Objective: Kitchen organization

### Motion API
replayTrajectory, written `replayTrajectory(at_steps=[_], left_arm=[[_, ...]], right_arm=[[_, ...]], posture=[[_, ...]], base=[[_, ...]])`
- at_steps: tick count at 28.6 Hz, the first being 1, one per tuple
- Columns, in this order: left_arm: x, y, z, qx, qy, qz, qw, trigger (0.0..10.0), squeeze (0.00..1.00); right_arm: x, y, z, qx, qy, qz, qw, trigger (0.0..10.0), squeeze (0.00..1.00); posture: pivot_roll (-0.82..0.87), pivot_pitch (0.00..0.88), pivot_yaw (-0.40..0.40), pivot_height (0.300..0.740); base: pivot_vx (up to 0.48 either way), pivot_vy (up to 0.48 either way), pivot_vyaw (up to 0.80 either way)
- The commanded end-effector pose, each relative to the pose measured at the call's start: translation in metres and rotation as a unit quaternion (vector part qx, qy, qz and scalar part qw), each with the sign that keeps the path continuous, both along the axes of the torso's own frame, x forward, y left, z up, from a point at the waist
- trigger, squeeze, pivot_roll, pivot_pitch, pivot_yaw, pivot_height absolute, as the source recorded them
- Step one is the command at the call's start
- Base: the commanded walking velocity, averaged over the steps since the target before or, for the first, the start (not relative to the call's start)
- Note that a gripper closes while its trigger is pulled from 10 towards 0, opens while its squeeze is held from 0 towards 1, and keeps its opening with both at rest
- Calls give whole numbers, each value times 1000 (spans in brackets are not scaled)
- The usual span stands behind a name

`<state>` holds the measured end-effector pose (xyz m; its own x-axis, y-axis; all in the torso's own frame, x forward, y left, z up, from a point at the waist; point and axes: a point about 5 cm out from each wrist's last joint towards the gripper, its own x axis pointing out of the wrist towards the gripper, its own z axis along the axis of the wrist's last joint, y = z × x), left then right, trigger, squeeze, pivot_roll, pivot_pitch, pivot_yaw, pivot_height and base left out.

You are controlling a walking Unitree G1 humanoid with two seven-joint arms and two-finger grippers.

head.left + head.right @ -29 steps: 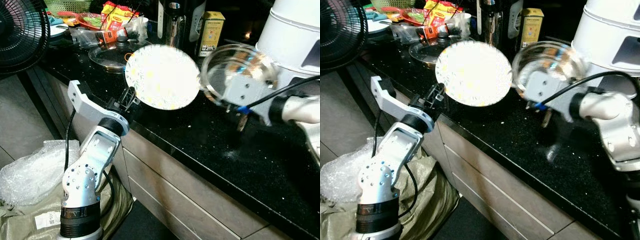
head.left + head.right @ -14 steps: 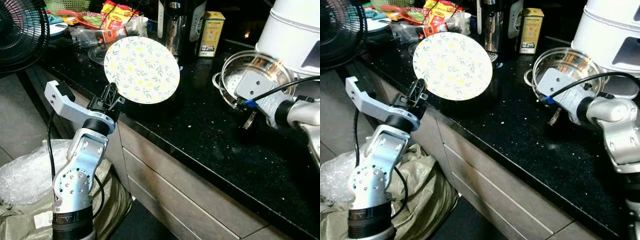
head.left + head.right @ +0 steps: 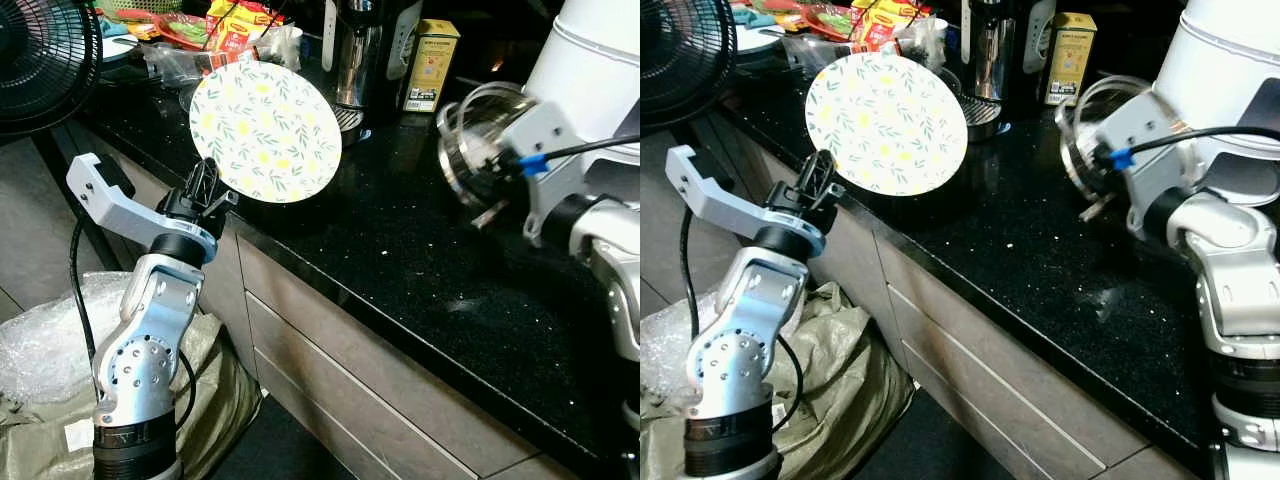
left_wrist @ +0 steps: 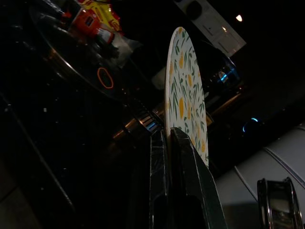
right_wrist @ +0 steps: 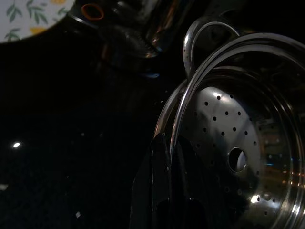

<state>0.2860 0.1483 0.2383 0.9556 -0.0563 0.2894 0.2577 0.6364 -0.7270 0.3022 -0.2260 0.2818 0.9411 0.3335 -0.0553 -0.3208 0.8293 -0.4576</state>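
Your left gripper (image 3: 205,187) pinches the plate (image 3: 265,130) upright, upper left. Your right gripper (image 5: 164,157) clamps the strainer (image 3: 478,150) on edge, upper right; counter (image 3: 400,260) lies below both.

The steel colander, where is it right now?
The steel colander is held up on edge by the right gripper on the robot's right, above the black counter, just in front of the big white appliance.

1 patterned plate (image 3: 265,130), 1 steel colander (image 3: 478,150), 1 fan (image 3: 45,65), 1 yellow box (image 3: 431,65), 2 grippers: left gripper (image 3: 207,187), right gripper (image 5: 164,157)
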Motion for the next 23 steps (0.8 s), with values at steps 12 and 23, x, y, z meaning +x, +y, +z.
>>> replayTrajectory(at_steps=[12,23], left_arm=[[0,3,10,11,-30,5,999,10000,0],[4,-3,8,13,-23,-4,1000,10000,0]], right_arm=[[-24,-9,-10,-123,1,-45,991,10000,0],[-32,-25,-5,-197,12,-78,977,10000,0]], posture=[[-25,43,-26,740],[-38,48,-18,740]], base=[[0,0,0],[0,0,-53]])
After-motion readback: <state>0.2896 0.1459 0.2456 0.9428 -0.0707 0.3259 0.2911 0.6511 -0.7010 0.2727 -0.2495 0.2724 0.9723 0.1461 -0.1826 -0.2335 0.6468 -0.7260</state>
